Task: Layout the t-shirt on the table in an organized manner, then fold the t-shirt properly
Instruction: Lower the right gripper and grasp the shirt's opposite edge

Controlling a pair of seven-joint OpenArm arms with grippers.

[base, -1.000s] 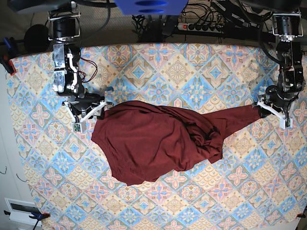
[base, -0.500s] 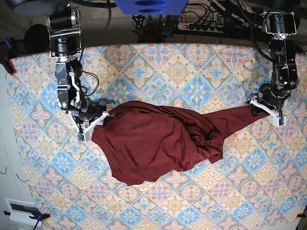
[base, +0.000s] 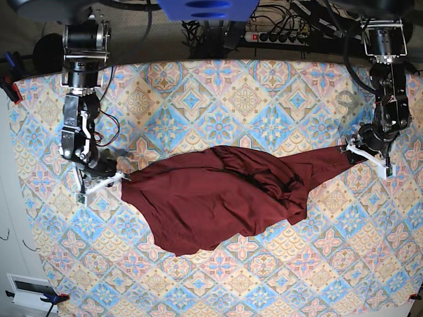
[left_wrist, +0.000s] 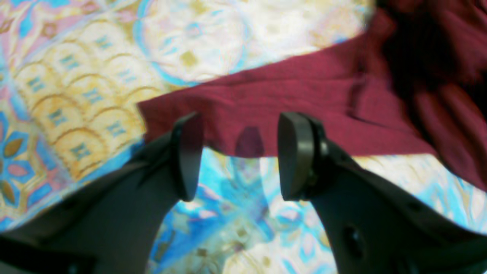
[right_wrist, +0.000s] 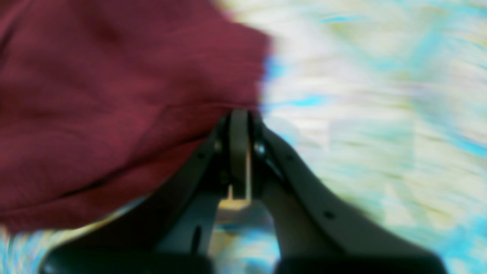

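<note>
The dark maroon t-shirt [base: 198, 205] lies bunched across the middle of the patterned table [base: 264, 86], with one sleeve stretched out to the right. At the shirt's left corner my right gripper [base: 109, 179] is shut, and the right wrist view shows the t-shirt's [right_wrist: 95, 95] edge pinched at the tips of my right gripper [right_wrist: 239, 114]. My left gripper [base: 362, 153] hovers at the sleeve end. In the left wrist view my left gripper [left_wrist: 236, 152] stands open, its fingertips [left_wrist: 188, 152] on either side of the sleeve hem of the t-shirt [left_wrist: 304, 99], holding nothing.
A power strip [base: 277, 36] and cables lie behind the table's far edge. A blue mount [base: 208, 8] hangs at top centre. A white box [base: 30, 290] sits off the table's lower left. Bare patterned cloth surrounds the shirt.
My right gripper has shut on the shirt's left corner and moved left and toward the front, dragging that corner with it. My left gripper stays open, lowered slightly.
</note>
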